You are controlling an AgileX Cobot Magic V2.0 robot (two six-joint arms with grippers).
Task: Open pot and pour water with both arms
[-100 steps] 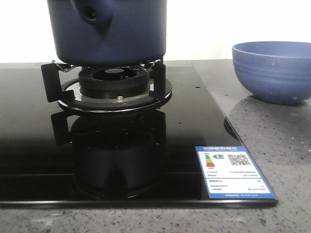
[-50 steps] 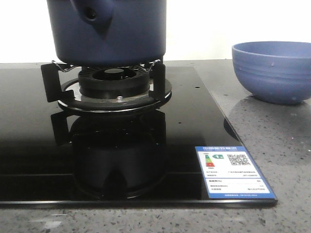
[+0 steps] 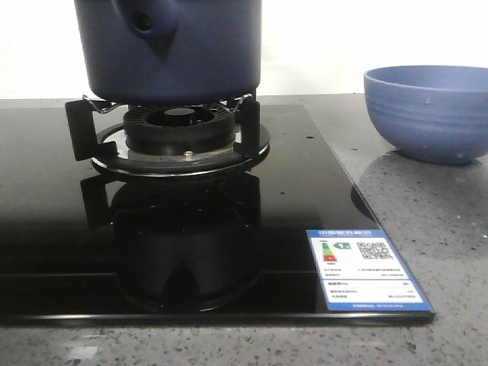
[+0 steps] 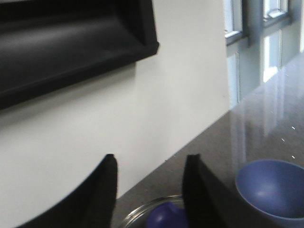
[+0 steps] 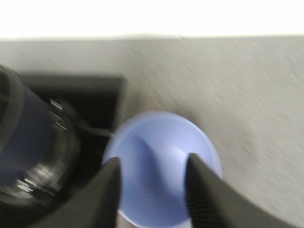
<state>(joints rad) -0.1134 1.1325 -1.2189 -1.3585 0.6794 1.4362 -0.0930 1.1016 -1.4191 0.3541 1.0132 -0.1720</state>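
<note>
The dark navy pot [image 3: 175, 53] stands on the black burner stand [image 3: 179, 137], its side stub with a round hole [image 3: 145, 21] facing the camera. Its top is cut off in the front view. Neither gripper shows in the front view. In the left wrist view my left gripper [image 4: 151, 159] is open and empty above a glass lid rim [image 4: 137, 211] with a blue knob [image 4: 164, 216]. In the blurred right wrist view my right gripper [image 5: 153, 164] is open and empty over the periwinkle bowl [image 5: 156, 142], with the pot [image 5: 28, 142] beside it.
The black glass stove top [image 3: 46, 229] carries a blue and white energy label [image 3: 366, 271] at its front right corner. The periwinkle bowl [image 3: 431, 110] sits on the grey speckled counter [image 3: 427, 221] to the right; it also shows in the left wrist view [image 4: 270, 192]. A dark range hood [image 4: 71, 42] hangs on the wall.
</note>
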